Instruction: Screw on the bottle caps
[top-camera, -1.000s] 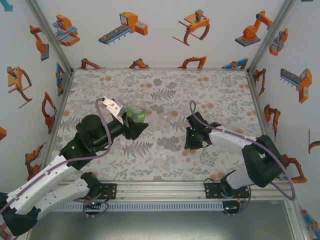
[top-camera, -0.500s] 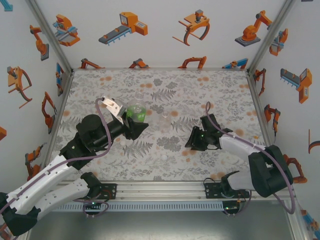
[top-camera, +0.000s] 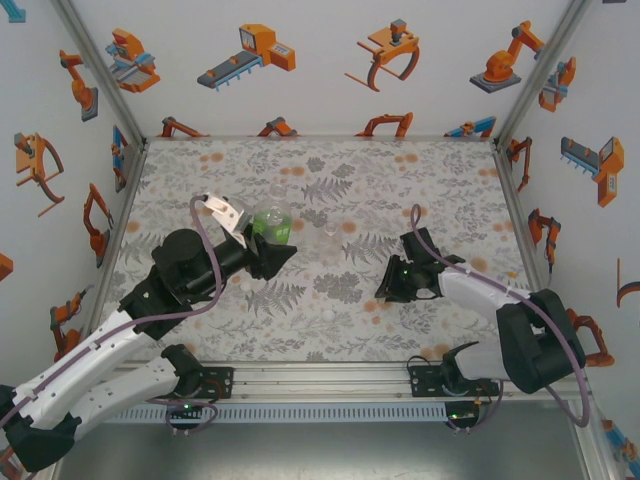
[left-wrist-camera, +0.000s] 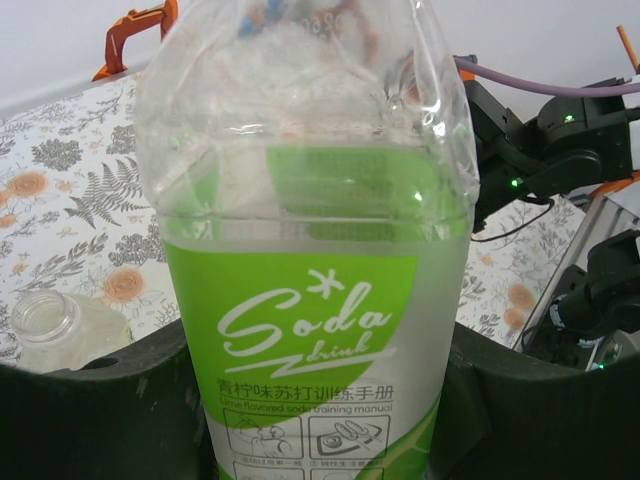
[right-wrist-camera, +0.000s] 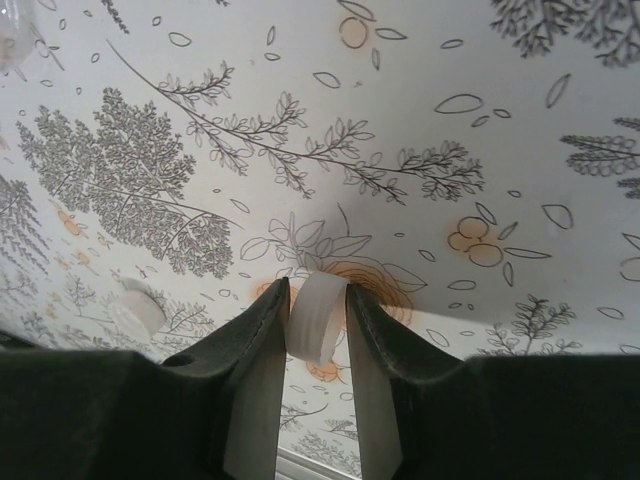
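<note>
Cap pinched in right fingers | green bottle in left fingers

One bottle is held in the left hand, a cap in the right hand. Another bottle is stood on the desk between them.

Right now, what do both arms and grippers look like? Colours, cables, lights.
Both arms match: the left arm and right arm have white link shells, black joints and black wrists. A purple cable loops along each to the wrist. The left gripper and right gripper have black fingers. Small green lights glow on the right arm.
</note>
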